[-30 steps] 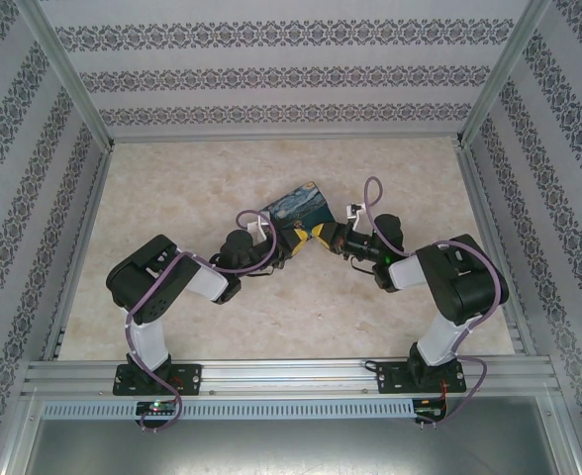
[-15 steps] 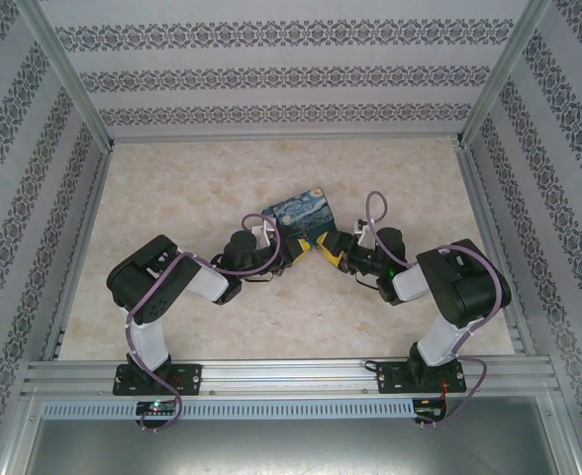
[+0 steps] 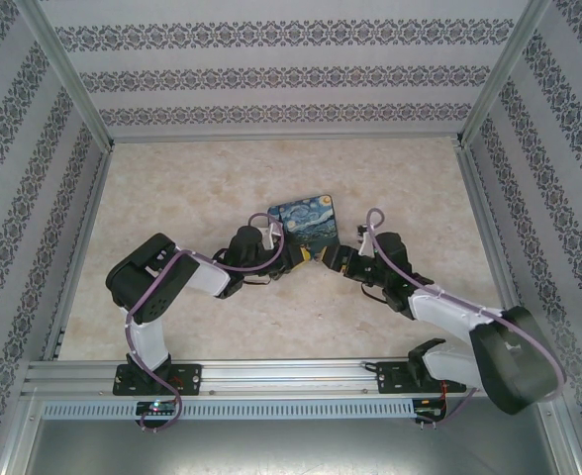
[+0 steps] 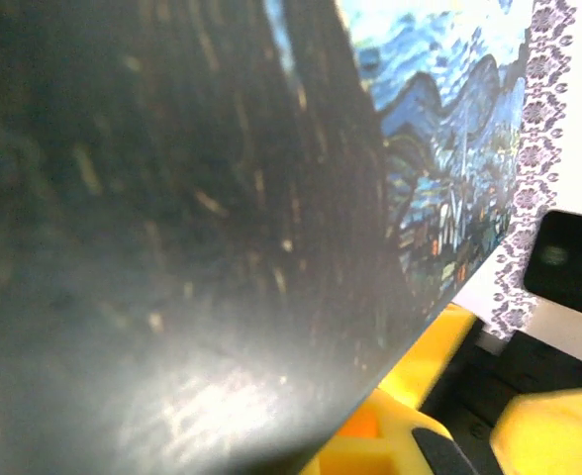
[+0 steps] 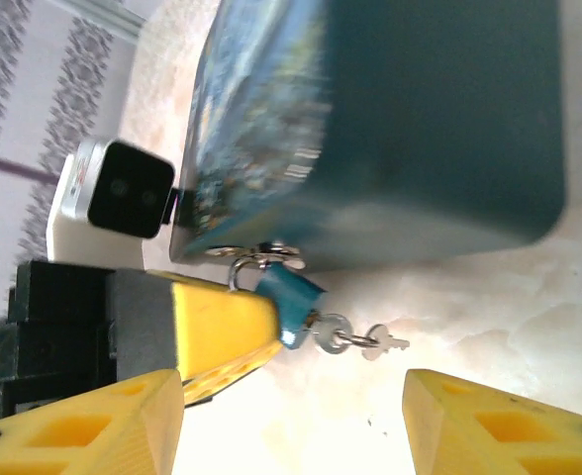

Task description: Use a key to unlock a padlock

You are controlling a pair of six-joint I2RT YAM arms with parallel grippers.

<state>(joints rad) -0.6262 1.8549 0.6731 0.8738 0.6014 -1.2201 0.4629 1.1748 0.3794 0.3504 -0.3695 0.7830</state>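
**Item 1: night-sky box** (image 3: 306, 222). Blue-and-yellow painted box held up off the marbled counter (image 3: 192, 188) by the left gripper. All places below are given from this box.

**Item 2: padlock** (image 5: 291, 294). Small, with a light-blue body. It sits at the box's near lower edge, and its thin shackle (image 5: 256, 259) reaches up to small metal loops on that edge. The body is tilted away from the box.

**Item 3: key** (image 5: 385, 343). Small pale metal key hanging just off the box's near edge. It joins the padlock's foot through a round metal piece (image 5: 331, 332), perhaps a ring or a second key's head; it is too small to tell.

**Item 4: left gripper** (image 3: 291, 259). At the box's near-left corner. One yellow finger (image 5: 222, 322) touches the padlock body on the side away from the key. Its jaws are clamped on the padlock.

**Item 5: right gripper** (image 5: 293, 396). At the box's near-right corner, low over the counter. Jaws spread wide and holding nothing; padlock and key lie just beyond its fingertips.
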